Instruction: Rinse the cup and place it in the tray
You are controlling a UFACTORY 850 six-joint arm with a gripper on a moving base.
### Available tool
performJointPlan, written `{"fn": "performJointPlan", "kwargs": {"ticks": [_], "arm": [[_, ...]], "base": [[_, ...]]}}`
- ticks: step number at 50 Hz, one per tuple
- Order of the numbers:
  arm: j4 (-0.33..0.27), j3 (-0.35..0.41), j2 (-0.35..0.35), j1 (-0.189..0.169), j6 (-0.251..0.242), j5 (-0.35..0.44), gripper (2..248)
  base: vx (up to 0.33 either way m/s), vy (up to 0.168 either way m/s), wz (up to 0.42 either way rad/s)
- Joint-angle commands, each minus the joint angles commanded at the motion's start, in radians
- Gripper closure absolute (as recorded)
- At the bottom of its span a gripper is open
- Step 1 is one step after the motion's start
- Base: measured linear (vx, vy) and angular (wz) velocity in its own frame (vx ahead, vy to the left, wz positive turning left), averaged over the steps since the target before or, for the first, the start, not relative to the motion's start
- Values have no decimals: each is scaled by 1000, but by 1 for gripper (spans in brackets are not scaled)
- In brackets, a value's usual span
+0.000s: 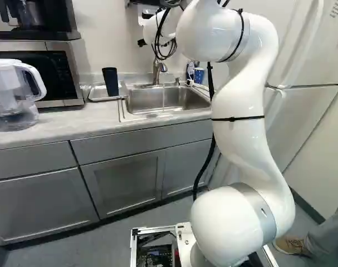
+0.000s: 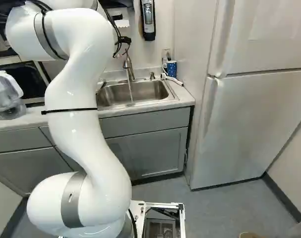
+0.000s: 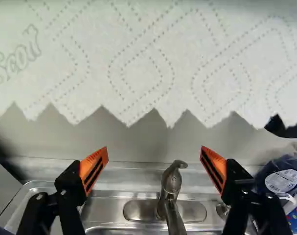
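Observation:
Small black parts of my gripper [image 1: 142, 42] show beyond the arm, above the sink, in the left base view. In the wrist view the gripper [image 3: 154, 149] is open, its orange pads wide apart with nothing held. The faucet [image 3: 170, 188] stands below and between the fingers. A dark tumbler-like cup [image 1: 111, 82] stands, leaning slightly, at the metal tray [image 1: 97, 93] left of the sink [image 1: 171, 100]. A thin stream of water [image 2: 130, 92] seems to fall from the faucet into the basin.
A white paper towel [image 3: 153, 58] hangs close ahead of the gripper. A blue patterned cup [image 2: 171, 67] and a dark bottle [image 3: 280, 176] stand right of the faucet. A microwave [image 1: 57, 72] and water pitcher [image 1: 13, 94] are left of the tray; the fridge [image 2: 249, 119] stands to the right.

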Motion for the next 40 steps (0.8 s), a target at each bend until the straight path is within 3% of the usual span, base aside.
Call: {"fn": "performJointPlan", "kwargs": {"ticks": [40], "arm": [[0,0,-19,4,0,0,3]], "base": [[0,0,0]]}}
